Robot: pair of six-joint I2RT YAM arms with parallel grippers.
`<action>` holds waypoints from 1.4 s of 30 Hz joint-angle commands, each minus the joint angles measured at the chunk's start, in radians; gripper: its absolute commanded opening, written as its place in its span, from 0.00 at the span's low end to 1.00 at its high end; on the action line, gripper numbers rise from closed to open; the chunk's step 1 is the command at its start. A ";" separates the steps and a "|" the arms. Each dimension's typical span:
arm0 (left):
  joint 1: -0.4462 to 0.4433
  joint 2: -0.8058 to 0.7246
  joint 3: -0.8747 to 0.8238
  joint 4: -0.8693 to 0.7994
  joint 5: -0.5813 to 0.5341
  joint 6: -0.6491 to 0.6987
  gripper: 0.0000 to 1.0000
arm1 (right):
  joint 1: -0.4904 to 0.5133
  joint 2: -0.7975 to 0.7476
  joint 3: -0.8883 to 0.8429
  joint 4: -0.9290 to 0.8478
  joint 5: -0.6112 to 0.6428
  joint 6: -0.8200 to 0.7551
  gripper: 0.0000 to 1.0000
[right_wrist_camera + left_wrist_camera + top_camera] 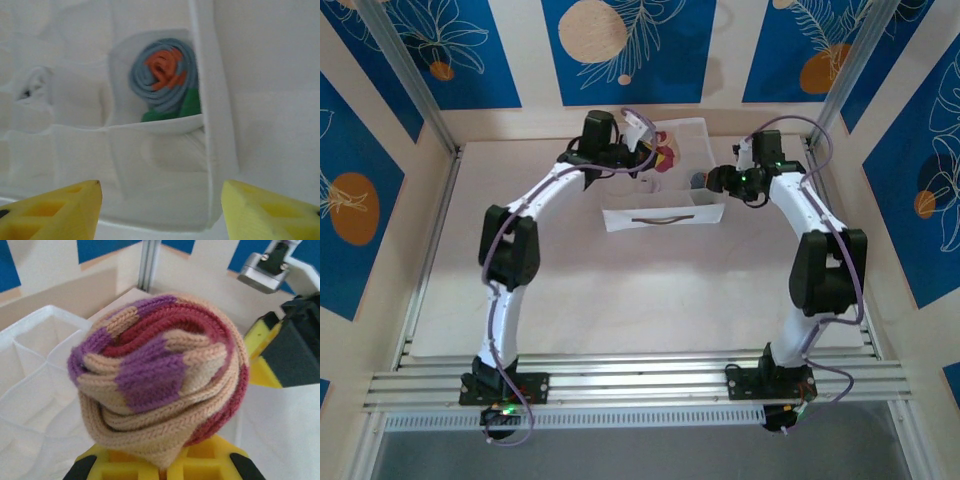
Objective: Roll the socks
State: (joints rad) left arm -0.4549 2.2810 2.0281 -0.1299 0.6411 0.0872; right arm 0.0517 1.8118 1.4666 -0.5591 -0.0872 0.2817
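Now, your left gripper (160,467) clamped on the rolled tan sock (160,375) above the box (35,355), lower it squarely into a free compartment; your right gripper (160,210) hangs wide over the box's grey sock (162,75).

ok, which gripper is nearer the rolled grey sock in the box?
Right. The right gripper sits open facing the grey sock; left gripper holds the tan sock across the box.

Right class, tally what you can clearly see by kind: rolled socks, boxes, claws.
Rolled socks: 3 (tan-maroon-purple sock, grey-orange sock, white sock)
Compartment box: 1
Claws: 2 (left claw, right claw)
Total: 6
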 commanded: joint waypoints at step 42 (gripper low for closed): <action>-0.059 0.232 0.169 -0.280 -0.143 0.238 0.00 | -0.005 0.167 0.044 -0.018 0.007 -0.049 0.42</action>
State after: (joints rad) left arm -0.5213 2.4794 2.2017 -0.3378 0.5426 0.2913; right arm 0.0498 1.9545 1.4975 -0.5659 -0.0669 0.2523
